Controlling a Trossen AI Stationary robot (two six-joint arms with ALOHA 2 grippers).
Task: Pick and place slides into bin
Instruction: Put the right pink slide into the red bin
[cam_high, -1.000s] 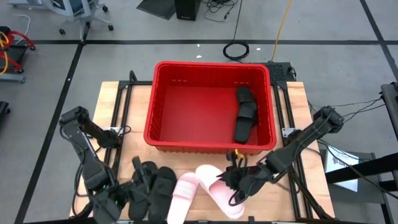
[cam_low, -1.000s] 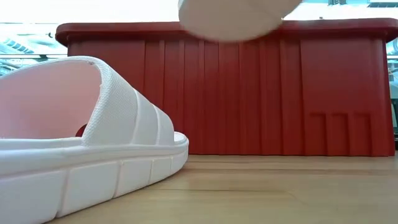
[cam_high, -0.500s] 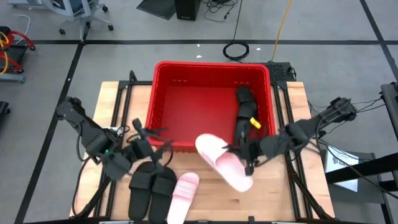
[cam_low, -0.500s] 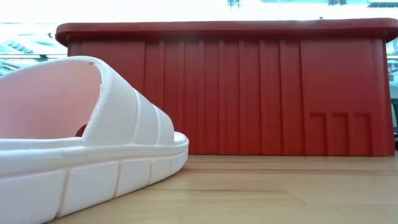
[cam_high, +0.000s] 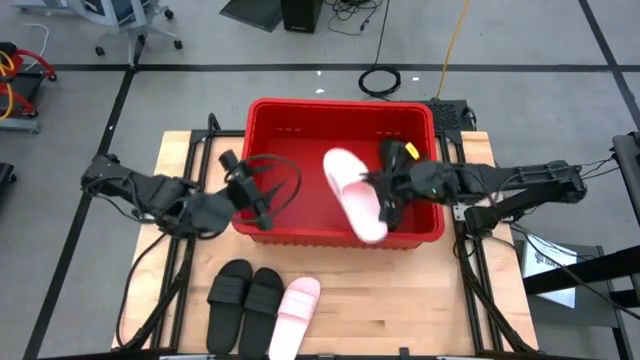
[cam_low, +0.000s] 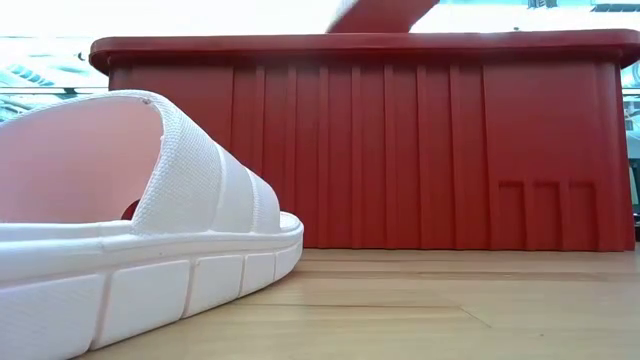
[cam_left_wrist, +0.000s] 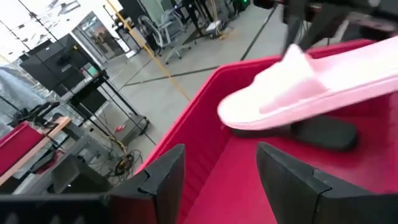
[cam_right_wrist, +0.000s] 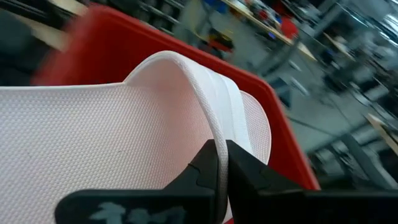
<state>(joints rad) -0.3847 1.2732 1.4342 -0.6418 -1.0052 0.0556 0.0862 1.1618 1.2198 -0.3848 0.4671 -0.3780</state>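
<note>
pink slide (cam_high: 354, 193) pinched by strap in right gripper (cam_high: 385, 190) over red bin (cam_high: 262, 233); left gripper (cam_high: 247, 187) spread, empty, at bin's left wall.

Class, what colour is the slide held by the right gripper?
Light pink slide, pinched in the right gripper; clearest in the high view.

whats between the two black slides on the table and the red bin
In the high view, only bare wooden tabletop separates the pair of matte black slides from the near wall of the large red plastic bin; nothing lies in that stretch.
</note>
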